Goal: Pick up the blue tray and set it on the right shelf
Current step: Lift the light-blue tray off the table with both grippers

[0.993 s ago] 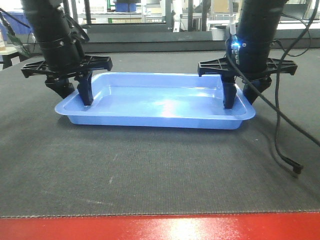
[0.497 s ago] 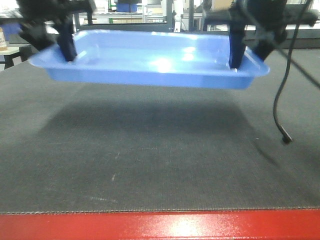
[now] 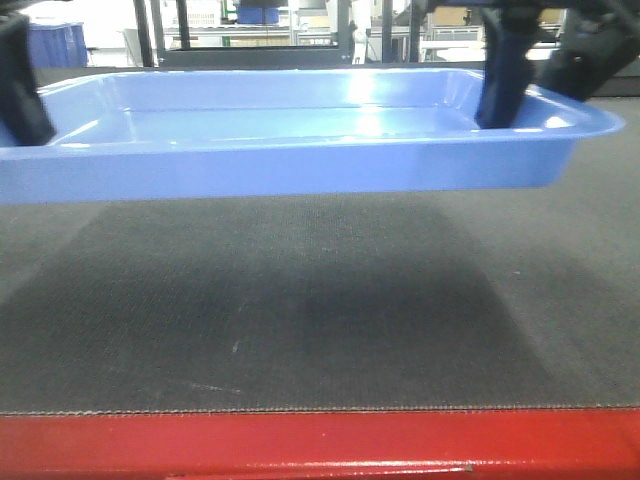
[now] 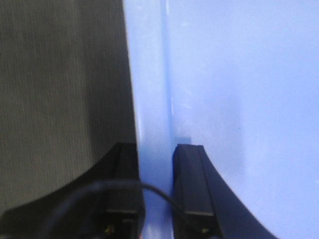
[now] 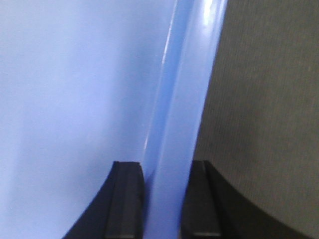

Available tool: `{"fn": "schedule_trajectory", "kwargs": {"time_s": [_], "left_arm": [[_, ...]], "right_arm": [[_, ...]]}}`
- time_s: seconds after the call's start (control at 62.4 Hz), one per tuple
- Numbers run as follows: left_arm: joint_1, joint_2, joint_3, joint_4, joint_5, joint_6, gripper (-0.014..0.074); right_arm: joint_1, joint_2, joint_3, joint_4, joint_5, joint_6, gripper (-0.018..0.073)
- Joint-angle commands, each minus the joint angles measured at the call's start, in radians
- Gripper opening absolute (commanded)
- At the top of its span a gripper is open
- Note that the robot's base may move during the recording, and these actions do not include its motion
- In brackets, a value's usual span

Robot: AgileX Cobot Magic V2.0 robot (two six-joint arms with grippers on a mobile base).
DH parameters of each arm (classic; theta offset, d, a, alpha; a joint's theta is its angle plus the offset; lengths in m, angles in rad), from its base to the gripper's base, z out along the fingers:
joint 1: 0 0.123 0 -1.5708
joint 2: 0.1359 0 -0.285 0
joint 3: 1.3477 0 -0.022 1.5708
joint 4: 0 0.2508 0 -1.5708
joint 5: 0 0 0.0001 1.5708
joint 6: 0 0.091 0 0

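Note:
The blue tray (image 3: 300,160) hangs level above the mat, close to the front camera and spanning nearly its whole width. My left gripper (image 3: 22,95) is shut on the tray's left rim, mostly cut off by the frame edge. The left wrist view shows that rim (image 4: 152,99) pinched by the left gripper (image 4: 155,147), one finger inside the tray and one outside. My right gripper (image 3: 545,85) is shut on the right rim. In the right wrist view the right gripper (image 5: 164,164) clamps the rim (image 5: 184,99) the same way. The right shelf is out of view.
A black mat (image 3: 300,320) covers the table beneath the tray, with the red table edge (image 3: 320,445) nearest the camera. Behind the tray stand dark frames and racks (image 3: 260,30) and a dark-blue bin (image 3: 55,45).
Both grippers have lifted the tray off the mat; it has risen and come toward the camera. Its shadow on the mat has spread wider.

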Motion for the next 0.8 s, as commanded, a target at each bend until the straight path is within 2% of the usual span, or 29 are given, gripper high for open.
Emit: {"fn": "schedule_trajectory", "kwargs": {"time_s": [0.0, 0.256, 0.449, 0.561, 0.785], "left_arm": [[-0.037, -0.091, 0.013, 0.062, 0.034, 0.028, -0.0044], [-0.131, -0.216, 0.018, 0.062, 0.096, -0.033, -0.0041], [-0.192, -0.273, 0.009, 0.064, 0.130, -0.072, -0.0041], [-0.211, -0.279, -0.029, 0.064, 0.160, -0.079, -0.0041], [-0.211, -0.279, -0.112, 0.064, 0.173, -0.104, -0.0041]], "right_arm": [[0.025, -0.080, -0.011, -0.067, 0.026, -0.022, 0.0056], [0.109, -0.192, -0.013, -0.067, 0.082, 0.002, 0.0056], [0.138, -0.276, -0.013, -0.066, 0.128, 0.022, 0.0056], [0.139, -0.316, -0.013, -0.066, 0.156, 0.022, 0.0056], [0.139, -0.398, -0.013, -0.065, 0.157, 0.022, 0.0056]]}}
